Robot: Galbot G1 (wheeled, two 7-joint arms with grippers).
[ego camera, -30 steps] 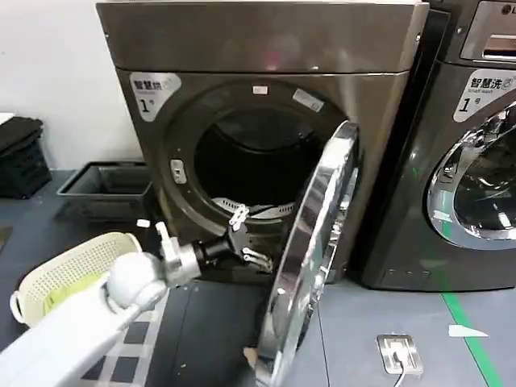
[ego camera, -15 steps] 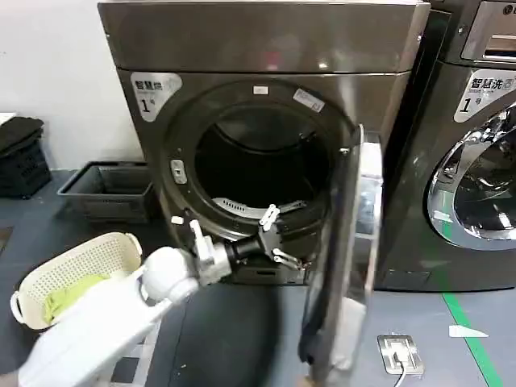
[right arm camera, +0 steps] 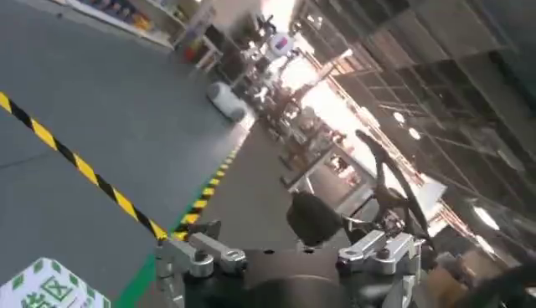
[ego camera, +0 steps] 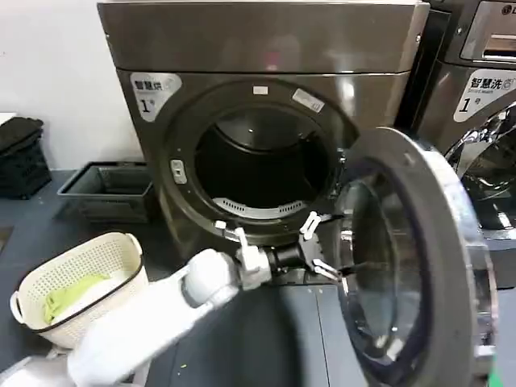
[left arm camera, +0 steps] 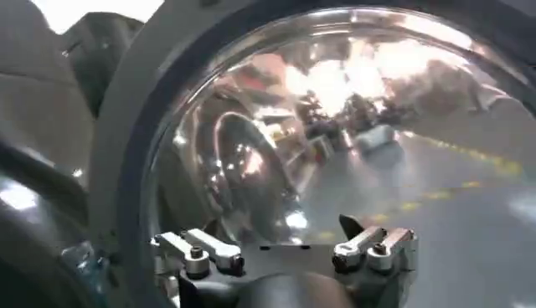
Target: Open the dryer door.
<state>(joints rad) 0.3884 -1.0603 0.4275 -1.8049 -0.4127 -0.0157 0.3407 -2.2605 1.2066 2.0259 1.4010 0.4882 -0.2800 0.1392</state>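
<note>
With its jaws spread and holding nothing, the left gripper [ego camera: 317, 248] should keep pressing the inner face outward along the hinge arc. The large round chrome-rimmed dryer door [ego camera: 403, 258] with dark glass stands swung wide, right of the bronze-grey machine's open drum [ego camera: 258, 161].

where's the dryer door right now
In the head view, the round chrome-rimmed dryer door stands swung open at right of the bronze-grey dryer's drum opening, with the open left gripper at its inner face.
</note>
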